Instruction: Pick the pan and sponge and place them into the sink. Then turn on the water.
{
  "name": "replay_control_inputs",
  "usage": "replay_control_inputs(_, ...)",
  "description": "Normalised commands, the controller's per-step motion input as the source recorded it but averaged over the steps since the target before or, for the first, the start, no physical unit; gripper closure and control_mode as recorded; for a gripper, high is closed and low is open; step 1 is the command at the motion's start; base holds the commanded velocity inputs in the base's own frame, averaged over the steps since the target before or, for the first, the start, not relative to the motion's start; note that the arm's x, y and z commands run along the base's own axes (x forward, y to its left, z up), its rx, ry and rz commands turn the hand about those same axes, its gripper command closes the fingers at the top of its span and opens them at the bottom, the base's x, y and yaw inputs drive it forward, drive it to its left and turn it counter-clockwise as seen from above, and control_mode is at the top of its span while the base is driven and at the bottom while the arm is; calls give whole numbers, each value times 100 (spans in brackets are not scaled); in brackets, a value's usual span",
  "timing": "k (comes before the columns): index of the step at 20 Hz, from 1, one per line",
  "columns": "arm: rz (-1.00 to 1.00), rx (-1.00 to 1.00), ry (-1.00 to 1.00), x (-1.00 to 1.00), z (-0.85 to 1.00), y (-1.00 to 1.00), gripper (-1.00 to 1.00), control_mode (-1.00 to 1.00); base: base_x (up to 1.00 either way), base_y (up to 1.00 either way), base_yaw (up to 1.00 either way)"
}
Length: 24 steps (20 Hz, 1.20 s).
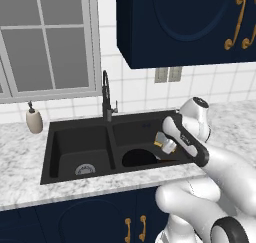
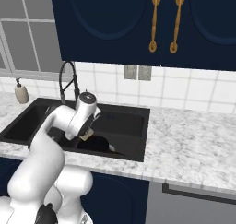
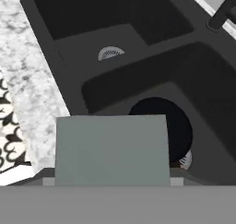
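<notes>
The black double-basin sink (image 1: 80, 129) is set in the marble counter. The black pan (image 1: 139, 158) lies in its right basin, also seen as a dark disc (image 3: 168, 124) in the hand view, where it covers part of that basin's drain (image 3: 185, 159). My gripper (image 1: 164, 144) hangs over the right basin, just right of the pan, shut on the sponge (image 1: 160, 140). In the hand view the sponge's grey-green face (image 3: 110, 149) hides the fingertips. From the right base view the gripper (image 2: 86, 133) and the yellow sponge (image 2: 86, 136) sit above the pan (image 2: 99, 144). No water runs from the faucet (image 1: 106, 99).
A beige soap dispenser (image 1: 34, 120) stands on the counter left of the sink. The left basin holds only its silver drain (image 1: 85, 169). Dark blue cabinets (image 1: 185, 22) hang above, and marble counter (image 2: 193, 140) stretches to the right of the sink.
</notes>
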Motion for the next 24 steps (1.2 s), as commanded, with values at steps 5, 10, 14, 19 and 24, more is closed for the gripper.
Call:
replay_control_inputs(5, 18, -4, 2, 31, 0, 26, 100, -100, 0, 0, 0)
replay_control_inputs(10, 22, -7, 0, 30, -15, 0, 100, -100, 0, 0, 0)
replay_control_inputs(14, 11, -7, 0, 23, -28, 0, 100, -100, 0, 0, 0)
replay_control_inputs(19, 1, -5, 0, 17, -28, 0, 100, -100, 0, 0, 0)
replay_control_inputs(24, 0, -1, 0, 25, -25, 0, 100, -100, 0, 0, 0)
